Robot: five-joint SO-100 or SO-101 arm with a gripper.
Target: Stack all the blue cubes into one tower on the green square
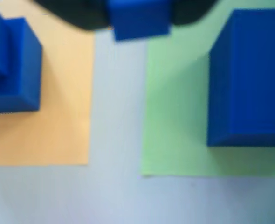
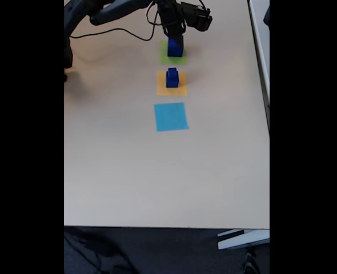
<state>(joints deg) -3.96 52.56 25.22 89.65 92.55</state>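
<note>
Gripper (image 1: 140,14): in the wrist view its dark body runs along the top edge with a blue block (image 1: 140,19) wedged in it, so the claw looks clenched on that block, though the picture is blurred and the fingertips themselves are not plain. In the fixed view the gripper (image 2: 175,35) hangs over the far end of the table.

Held block: seems the smallest of the blue cubes in the wrist view; it sits over the pale gap between the orange square and the green square.

Large cube (image 1: 248,77): rests on the green square (image 1: 175,116), at the right of the wrist view, its right side cut off by the frame. In the fixed view it (image 2: 175,47) stands on the green square (image 2: 164,52) just below the arm.

Orange square (image 1: 58,93): at the left of the wrist view, carrying a blue cube (image 1: 21,70) with another blue shape on top at the frame's edge. In the fixed view the orange square (image 2: 180,88) bears a stepped blue pile (image 2: 172,78), a smaller block upon a bigger one.

Light-blue square (image 2: 171,117): flat and bare, nearest the camera, in line with the other two squares.

Table (image 2: 157,171): pale beige top; a black cable (image 2: 117,33) trails across its far left part.
</note>
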